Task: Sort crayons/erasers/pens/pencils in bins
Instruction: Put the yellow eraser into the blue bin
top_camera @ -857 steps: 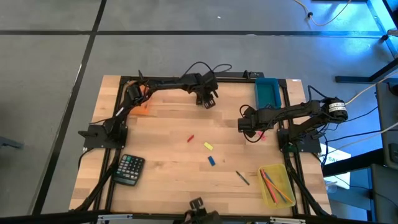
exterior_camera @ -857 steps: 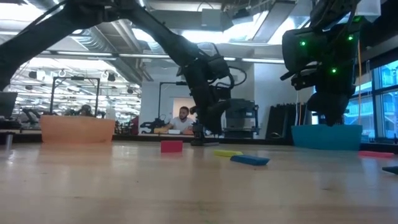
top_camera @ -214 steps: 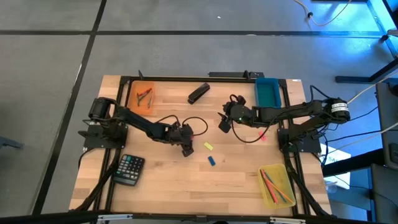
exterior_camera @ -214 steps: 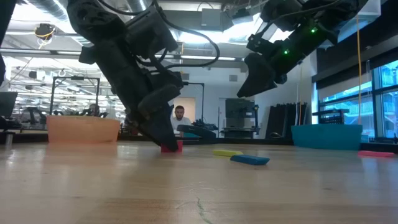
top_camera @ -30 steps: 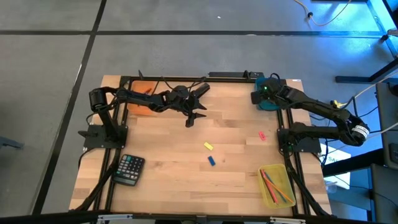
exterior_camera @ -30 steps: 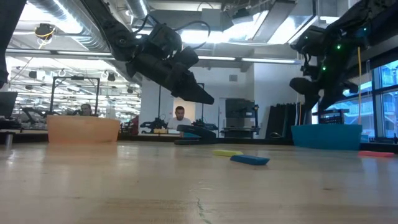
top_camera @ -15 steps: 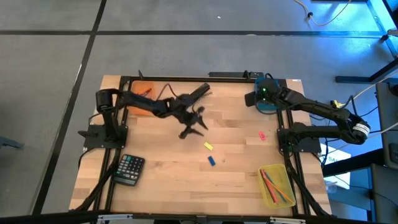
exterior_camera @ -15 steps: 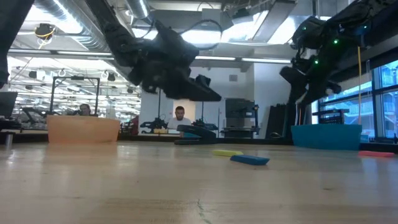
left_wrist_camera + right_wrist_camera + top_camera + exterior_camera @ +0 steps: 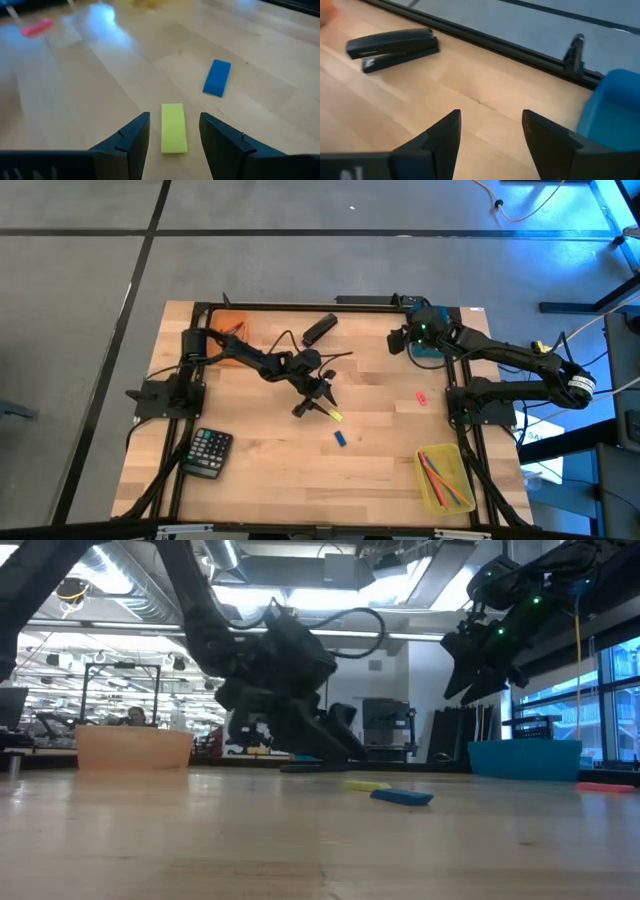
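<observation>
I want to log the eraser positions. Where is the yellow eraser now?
In the high view the yellow eraser lies flat near the table's centre, just ahead of the open left gripper, with the blue eraser nearest.

Yellow eraser [image 9: 334, 416] lies flat mid-table; blue eraser [image 9: 341, 438] just beside it; pink eraser [image 9: 422, 397] well apart, nearer the teal bin [image 9: 431, 350].

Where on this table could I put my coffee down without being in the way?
The bare wood between the calculator and the blue eraser is free, as is the near edge left of the yellow bin. The middle is crowded: the left gripper hangs open over the yellow eraser.
</observation>
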